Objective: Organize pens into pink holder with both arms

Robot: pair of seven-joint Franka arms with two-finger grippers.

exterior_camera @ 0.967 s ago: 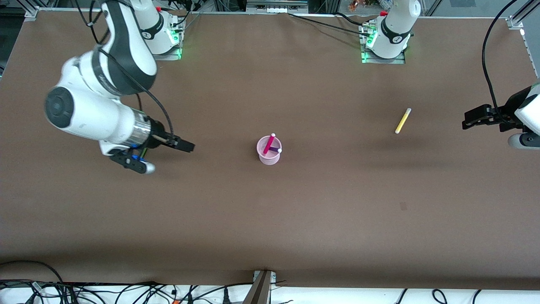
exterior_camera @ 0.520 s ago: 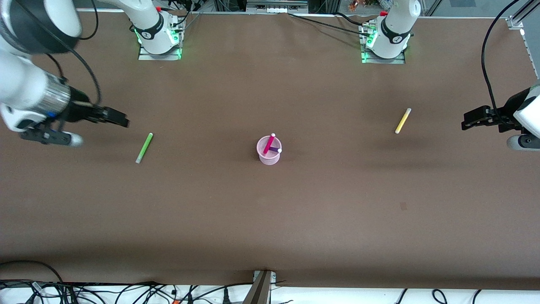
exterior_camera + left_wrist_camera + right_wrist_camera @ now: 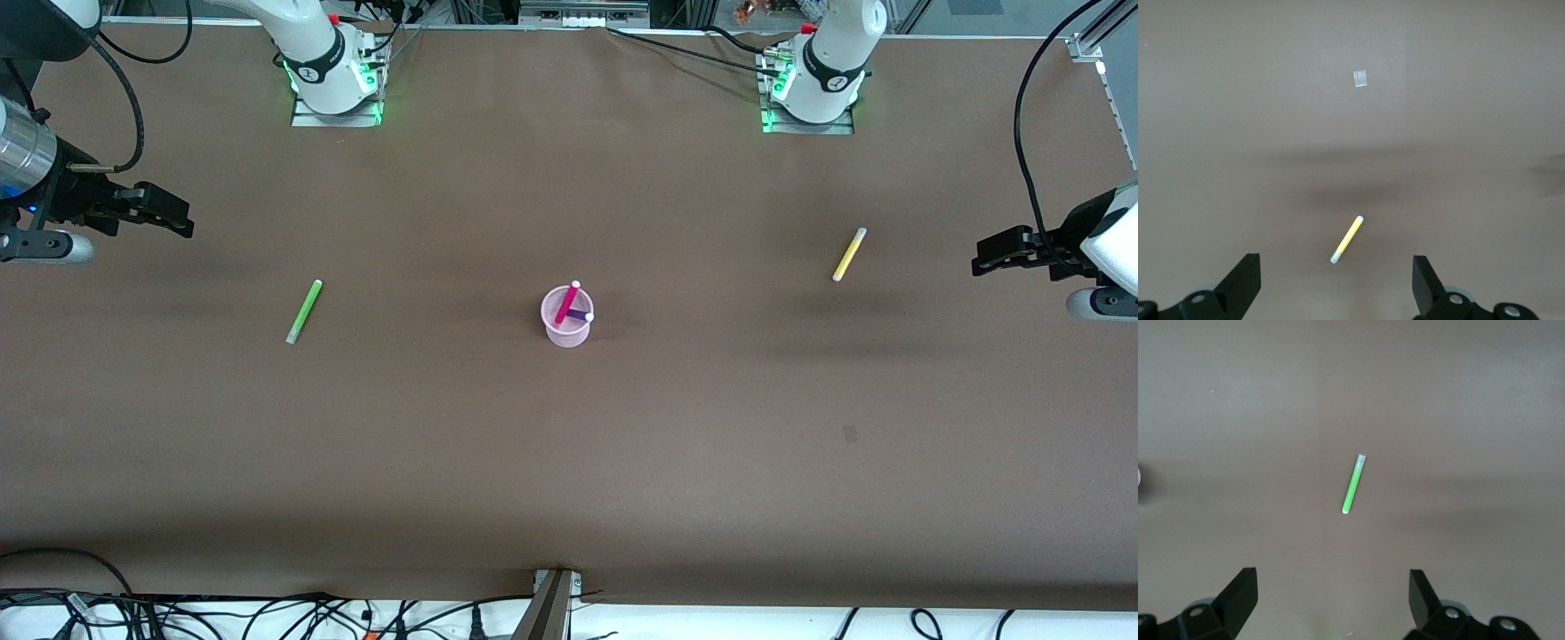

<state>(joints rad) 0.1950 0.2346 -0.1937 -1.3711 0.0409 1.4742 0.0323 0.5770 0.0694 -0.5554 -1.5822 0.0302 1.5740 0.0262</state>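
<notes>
Right gripper [image 3: 164,216] pulled off toward 9 o'clock, fingers spread, empty — green pen [image 3: 303,311] uncovered, untouched. Left gripper [image 3: 994,252] waits released; yellow pen [image 3: 849,254] at 2 o'clock of pink holder [image 3: 566,326], which already holds two.

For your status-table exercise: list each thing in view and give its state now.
green pen: flat on table
yellow pen: flat on table
magenta pen: leaning in pink holder
purple pen: in holder
pink holder: upright
left gripper: fingers open, empty
right gripper: fingers open, empty
</notes>
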